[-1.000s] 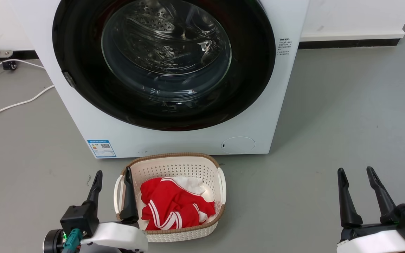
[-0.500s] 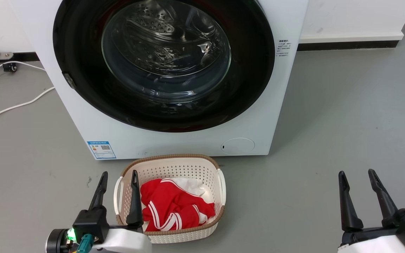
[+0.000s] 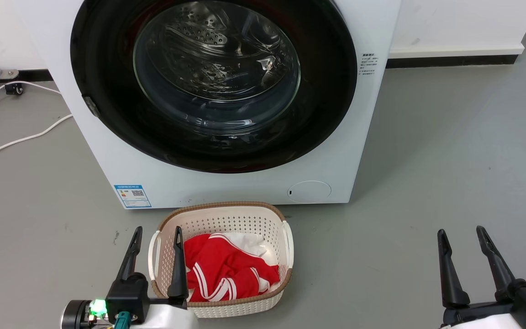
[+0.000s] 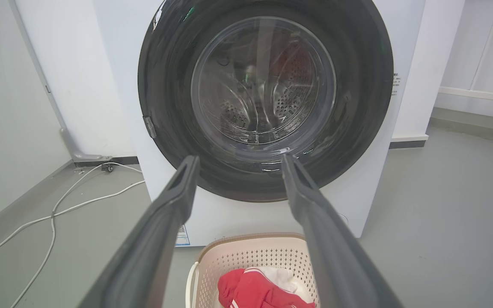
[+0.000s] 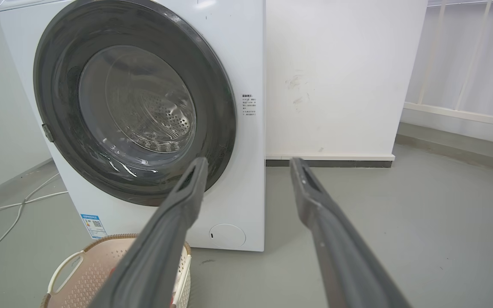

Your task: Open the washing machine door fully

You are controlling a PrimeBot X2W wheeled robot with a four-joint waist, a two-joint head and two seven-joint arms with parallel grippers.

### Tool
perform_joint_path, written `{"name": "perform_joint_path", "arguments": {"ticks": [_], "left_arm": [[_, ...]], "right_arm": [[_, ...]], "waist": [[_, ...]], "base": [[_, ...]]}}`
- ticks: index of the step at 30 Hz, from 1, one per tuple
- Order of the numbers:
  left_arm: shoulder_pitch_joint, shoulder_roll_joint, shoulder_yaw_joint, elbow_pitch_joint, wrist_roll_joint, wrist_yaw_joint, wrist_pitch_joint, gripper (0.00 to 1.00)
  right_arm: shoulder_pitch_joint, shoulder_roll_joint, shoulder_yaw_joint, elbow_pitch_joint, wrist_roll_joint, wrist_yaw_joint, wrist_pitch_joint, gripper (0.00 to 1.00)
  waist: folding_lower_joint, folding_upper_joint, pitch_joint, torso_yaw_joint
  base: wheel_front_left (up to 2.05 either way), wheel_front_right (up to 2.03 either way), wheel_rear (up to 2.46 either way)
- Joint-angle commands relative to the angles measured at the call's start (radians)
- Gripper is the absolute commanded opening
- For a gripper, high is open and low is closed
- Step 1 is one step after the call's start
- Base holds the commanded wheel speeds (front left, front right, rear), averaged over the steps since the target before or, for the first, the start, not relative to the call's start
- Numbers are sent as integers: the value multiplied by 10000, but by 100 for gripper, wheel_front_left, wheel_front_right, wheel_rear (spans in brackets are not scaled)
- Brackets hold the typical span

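The washing machine door (image 3: 217, 77) is a big round pane with a wide glossy black rim and a bulging glass centre. It lies flush against the white washer front, and the steel drum shows through the glass. The door (image 4: 263, 94) fills the upper left wrist view, and the door (image 5: 135, 107) sits upper left in the right wrist view. My left gripper (image 3: 159, 229) is open at the lower left, over the basket's left edge and well short of the washer. Its fingers (image 4: 173, 205) hold nothing. My right gripper (image 3: 460, 230) is open over bare floor at the lower right, also empty (image 5: 250, 161).
A cream perforated basket (image 3: 226, 204) with red and white clothes (image 3: 226, 269) stands on the floor right before the washer. A small round white flap (image 3: 309, 191) sits low on the washer front. White cables (image 3: 16, 137) trail over the grey floor at the left.
My left gripper has shifted a little right and lower in the head view. The right gripper sits slightly lower. The head camera has moved slightly. The door has not moved.
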Motion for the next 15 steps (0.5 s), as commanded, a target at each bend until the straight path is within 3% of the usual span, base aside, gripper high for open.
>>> {"name": "perform_joint_path", "arguments": {"ticks": [1, 15], "left_arm": [[81, -46, 25, 34, 190, -36, -77, 100], [134, -151, 180, 163, 232, -145, -68, 100]], "right_arm": [[105, 30, 3, 67, -9, -3, -59, 100], [114, 30, 22, 335, 555, -3, -59, 100]], "waist": [[0, 0, -16, 0], [0, 0, -36, -6]], "base": [[0, 0, 0], [0, 0, 0]]}}
